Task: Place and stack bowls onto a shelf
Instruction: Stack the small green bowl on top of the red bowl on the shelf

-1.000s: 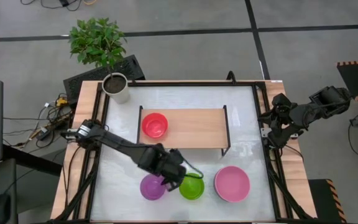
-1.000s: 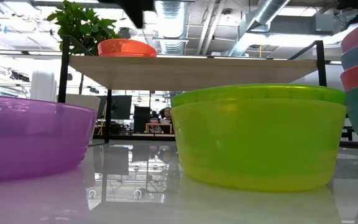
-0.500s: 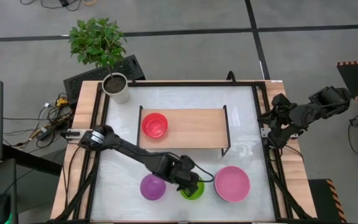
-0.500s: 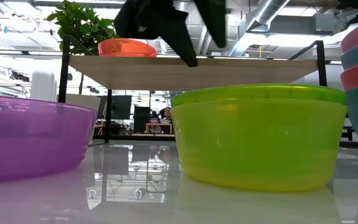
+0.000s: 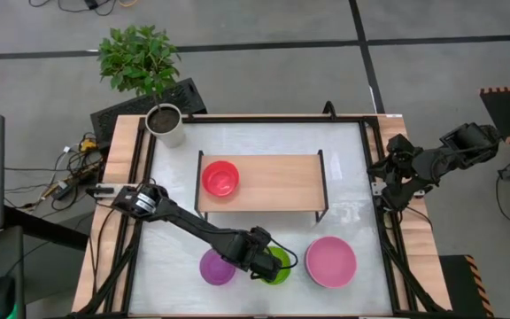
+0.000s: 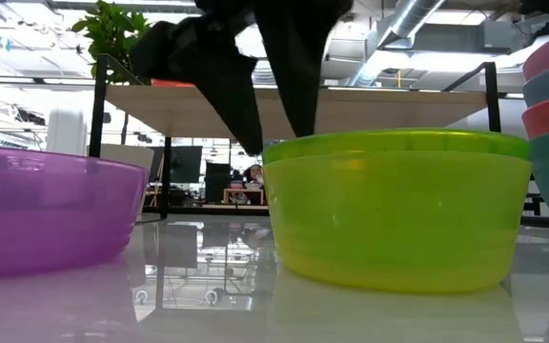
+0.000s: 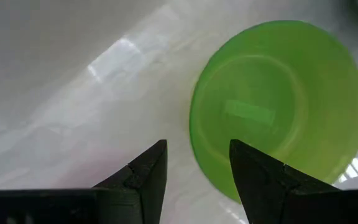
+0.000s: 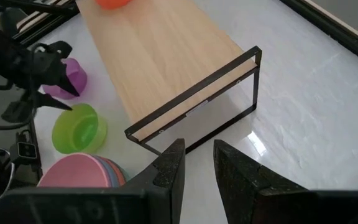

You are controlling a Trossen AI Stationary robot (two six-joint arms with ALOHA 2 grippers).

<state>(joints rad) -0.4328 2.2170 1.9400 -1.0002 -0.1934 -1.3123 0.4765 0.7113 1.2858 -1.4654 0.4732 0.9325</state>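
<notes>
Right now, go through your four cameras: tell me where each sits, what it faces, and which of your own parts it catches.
High view: overhead, straight down on the white table; both arms show, left pincer at the round yellow-green plastic bowl.
Low view: tabletop height, facing the light wooden shelf; left pincer's dark fingers descend.
Left wrist view: above the yellow-green bowl's rim; open fingers show.
Right wrist view: table's edge, facing the shelf; right pincer open.
Shared: all four show the yellow-green bowl.
</notes>
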